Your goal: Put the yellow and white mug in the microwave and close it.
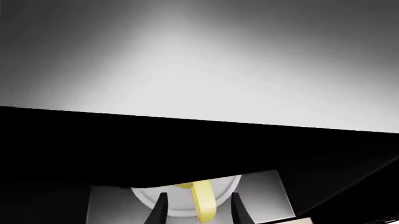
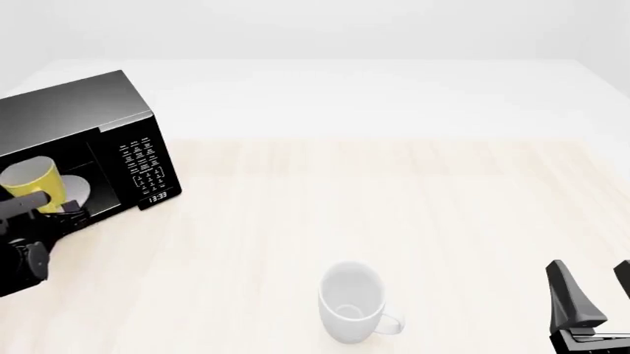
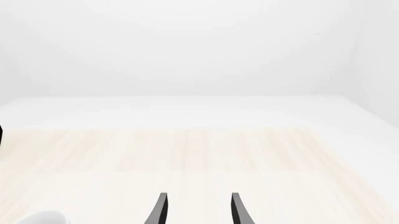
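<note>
The black microwave [image 2: 84,118] stands at the table's far left with its cavity showing. The yellow and white mug [image 2: 29,180] is inside that cavity, on the white turntable plate [image 2: 75,190]. In the left wrist view the mug's yellow handle [image 1: 204,205] lies between the fingers of my left gripper [image 1: 198,198], with a gap on each side, so the gripper is open. The microwave's dark body [image 1: 187,144] fills that view above. The door does not show clearly. My right gripper [image 2: 591,267] [image 3: 199,196] is open and holds nothing at the near right edge.
A larger all-white mug [image 2: 352,299] stands upright near the table's front middle, handle to the right; its rim shows in the right wrist view [image 3: 40,218]. The light wooden table top [image 2: 394,199] runs between the microwave and the right arm.
</note>
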Robot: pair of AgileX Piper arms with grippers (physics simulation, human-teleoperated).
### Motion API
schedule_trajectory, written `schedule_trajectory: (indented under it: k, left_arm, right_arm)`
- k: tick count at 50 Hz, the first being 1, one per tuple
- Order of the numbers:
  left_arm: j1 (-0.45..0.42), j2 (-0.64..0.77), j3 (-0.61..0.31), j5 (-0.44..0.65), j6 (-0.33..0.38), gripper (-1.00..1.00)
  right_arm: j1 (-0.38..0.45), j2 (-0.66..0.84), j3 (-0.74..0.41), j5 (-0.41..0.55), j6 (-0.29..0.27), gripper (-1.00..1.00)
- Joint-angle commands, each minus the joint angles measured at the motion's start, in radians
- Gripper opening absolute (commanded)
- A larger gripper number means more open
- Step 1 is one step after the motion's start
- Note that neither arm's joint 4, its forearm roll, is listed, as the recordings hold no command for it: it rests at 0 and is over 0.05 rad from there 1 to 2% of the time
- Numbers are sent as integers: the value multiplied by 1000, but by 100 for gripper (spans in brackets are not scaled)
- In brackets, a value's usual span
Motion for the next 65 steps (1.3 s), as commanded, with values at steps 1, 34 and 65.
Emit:
schedule_trajectory:
  k: [1, 34, 65]
  left_arm:
    - [4, 23, -13, -5, -2, 100]
    - [0, -154, 158, -56, 6, 100]
    - [-4, -337, 257, -17, 43, 100]
  right_arm:
    - [0, -2, 1, 0, -1, 100]
    - [0, -2, 1, 0, -1, 100]
    - [14, 8, 1, -4, 6, 100]
